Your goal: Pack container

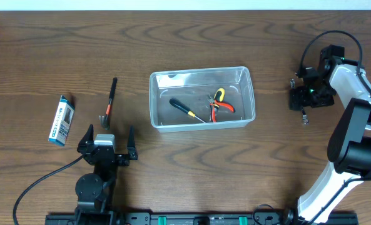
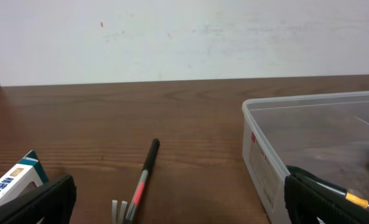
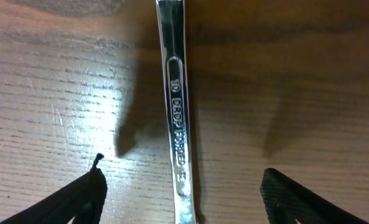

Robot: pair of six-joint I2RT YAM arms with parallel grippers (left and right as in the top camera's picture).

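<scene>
Right gripper (image 3: 183, 190), fingers spread astride the shiny steel wrench (image 3: 177, 112) at three o'clock of the clear plastic container (image 1: 201, 72): lower squarely, then pinch.

Robotics lab bench. Evidence: wood-grain tabletop (image 1: 185, 162), plain white wall (image 2: 184, 37) behind the tub (image 1: 191, 90), arm mounting rail (image 1: 198, 219) in front of it. Hand tools and a white-and-blue box around: pliers (image 1: 219, 104) and screwdriver (image 1: 185, 109) inside it, wrench (image 3: 177, 124) to its right.

Black left arm (image 1: 95, 185), white-black right arm (image 1: 346, 80)
</scene>
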